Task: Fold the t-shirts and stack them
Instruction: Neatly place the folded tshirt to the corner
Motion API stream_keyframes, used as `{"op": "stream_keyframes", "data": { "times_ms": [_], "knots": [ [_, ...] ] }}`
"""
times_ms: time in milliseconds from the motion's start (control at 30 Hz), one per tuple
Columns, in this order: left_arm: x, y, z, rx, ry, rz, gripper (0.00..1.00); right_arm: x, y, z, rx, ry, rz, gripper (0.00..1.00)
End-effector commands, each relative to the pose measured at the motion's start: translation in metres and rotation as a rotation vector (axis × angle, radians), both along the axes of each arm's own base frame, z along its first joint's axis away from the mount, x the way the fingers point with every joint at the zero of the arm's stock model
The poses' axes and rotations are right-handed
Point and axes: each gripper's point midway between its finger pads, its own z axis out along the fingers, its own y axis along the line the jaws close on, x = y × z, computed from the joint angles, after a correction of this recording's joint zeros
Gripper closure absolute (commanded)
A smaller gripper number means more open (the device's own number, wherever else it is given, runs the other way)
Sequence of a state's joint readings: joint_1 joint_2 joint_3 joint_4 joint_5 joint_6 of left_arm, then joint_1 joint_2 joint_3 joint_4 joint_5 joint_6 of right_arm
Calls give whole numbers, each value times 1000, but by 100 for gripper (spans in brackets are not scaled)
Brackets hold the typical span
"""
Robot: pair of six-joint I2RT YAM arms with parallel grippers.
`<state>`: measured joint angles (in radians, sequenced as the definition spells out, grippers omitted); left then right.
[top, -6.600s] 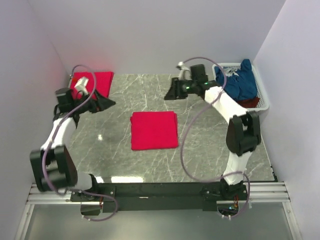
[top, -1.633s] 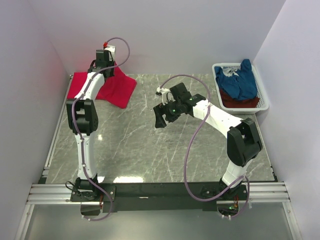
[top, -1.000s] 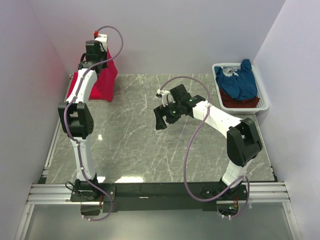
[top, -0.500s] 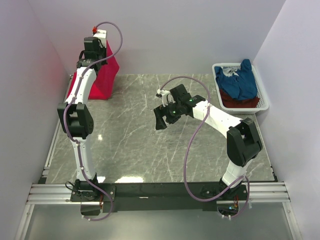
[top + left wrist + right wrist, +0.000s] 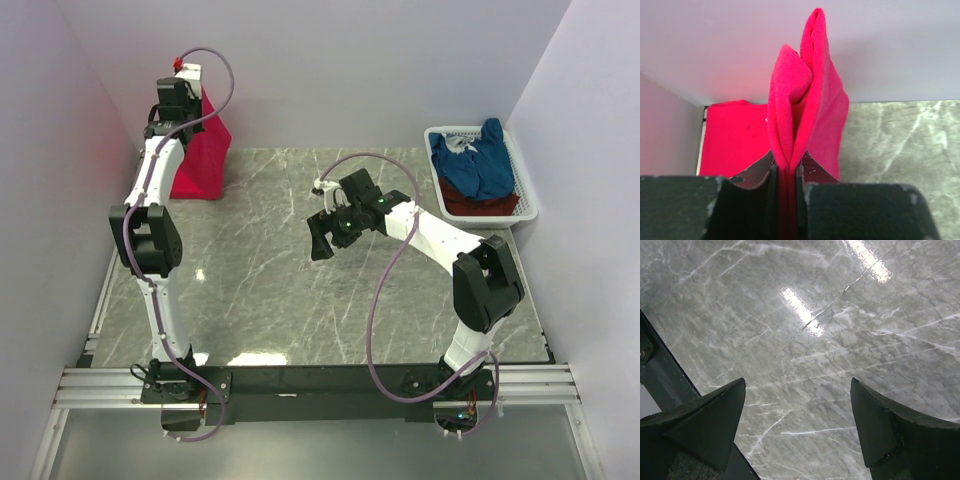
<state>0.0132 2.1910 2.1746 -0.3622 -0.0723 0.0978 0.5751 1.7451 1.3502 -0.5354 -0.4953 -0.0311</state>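
Stacking step: my left pincer (image 5: 786,174) clamps the folded red t-shirt (image 5: 812,100) above the stack (image 5: 732,142). Next I judge it needs a square lowering. My right pincer (image 5: 797,405) gapes wide, empty.

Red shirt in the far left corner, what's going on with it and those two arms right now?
The left gripper is shut on a bright red t-shirt and holds it raised at the table's far left corner, above another red t-shirt lying flat there. The right gripper hangs open over the bare middle of the table, holding nothing. A white basket at the far right holds a navy blue shirt and a darker red one, not yet folded.
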Motion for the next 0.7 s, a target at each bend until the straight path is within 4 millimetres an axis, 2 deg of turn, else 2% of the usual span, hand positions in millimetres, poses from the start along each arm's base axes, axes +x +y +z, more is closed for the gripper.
{"op": "stream_keyframes", "data": {
  "times_ms": [0, 467, 667],
  "knots": [
    [10, 15, 14, 29, -74, 7, 100, 8, 4, 8, 16, -18, 3, 9],
    [22, 48, -9, 80, -55, 12, 100, 7, 6, 6, 19, 0, 0, 8],
    [28, 62, -10, 123, -75, 17, 100, 7, 5, 5, 17, 2, -4, 8]
  ]
}}
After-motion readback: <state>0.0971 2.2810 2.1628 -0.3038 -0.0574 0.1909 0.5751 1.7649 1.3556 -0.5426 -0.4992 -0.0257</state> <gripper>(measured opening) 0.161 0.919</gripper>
